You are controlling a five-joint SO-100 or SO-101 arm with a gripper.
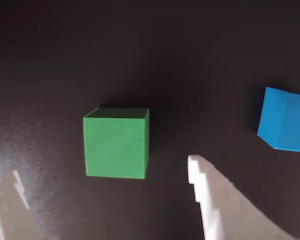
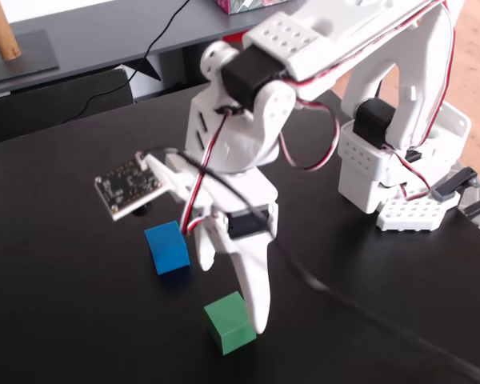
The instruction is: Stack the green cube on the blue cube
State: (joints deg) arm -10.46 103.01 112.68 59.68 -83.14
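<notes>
I see a plain mid-green cube and a plain bright-blue cube, both matte and unpatterned, on a black tabletop. My claw is white, like the arm, which carries black motors and red-and-white wires.

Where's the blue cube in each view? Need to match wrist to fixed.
Wrist view: blue cube at the right edge, mid-height, partly cut off by the frame.
Fixed view: blue cube left of centre, just left of the arm's lower links, on the black table.
Shared landmark: the green cube, centred in the wrist view; in the fixed view it sits below-right of the blue one, beside a finger of the hand.
</notes>
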